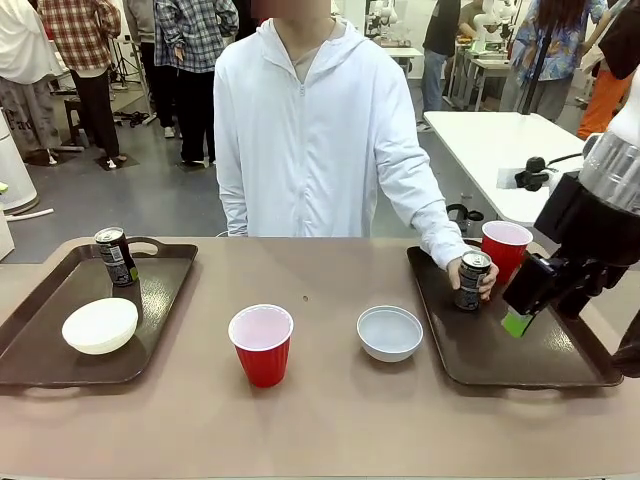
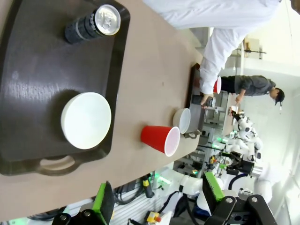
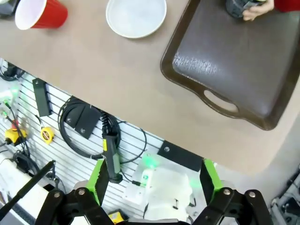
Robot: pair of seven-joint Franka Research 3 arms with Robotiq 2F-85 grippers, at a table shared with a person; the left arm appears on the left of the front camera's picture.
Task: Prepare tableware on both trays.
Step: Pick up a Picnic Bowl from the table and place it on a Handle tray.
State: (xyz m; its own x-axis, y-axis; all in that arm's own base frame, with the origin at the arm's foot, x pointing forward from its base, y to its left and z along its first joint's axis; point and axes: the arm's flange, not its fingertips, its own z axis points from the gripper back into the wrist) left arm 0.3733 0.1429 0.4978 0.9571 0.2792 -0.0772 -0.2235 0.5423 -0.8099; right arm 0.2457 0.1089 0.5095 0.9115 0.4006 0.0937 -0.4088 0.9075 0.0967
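- The right claw (image 3: 154, 171) hangs raised beside the right tray (image 1: 560, 365). Its two green-padded fingers are spread wide, with nothing between them.
- The grey-white bowl (image 1: 390, 333) sits on the bare table to that claw's left, just outside the tray's left rim and not touching it. In the right wrist view it lies far ahead of the fingers and off to the left.
- This tray already carries a dark can (image 1: 472, 285) and a red cup (image 1: 505, 245) but no bowl. The likely next move is therefore a reach leftward across the rim.
- The right claw is the nearer arm to the bowl. The person's hand (image 1: 456, 270) is also near, wrapped around the can beyond the claw.
- The bowl is round and shallow with a thin lip, so it has no long axis and any point on the rim would probably serve. Its surface looks smooth and hard and could slip between the pads.
- The tray is dark brown plastic with a raised rim, rounded corners and a handle slot at its near end. Its long axis runs from the robot towards the person.
- The left claw (image 2: 156, 183) is likewise wide open and empty, back from the table's near edge.
- Ahead of it, the second cup (image 1: 261, 345) stands upright on the table, mouth up, well apart from the left tray (image 1: 40, 350).
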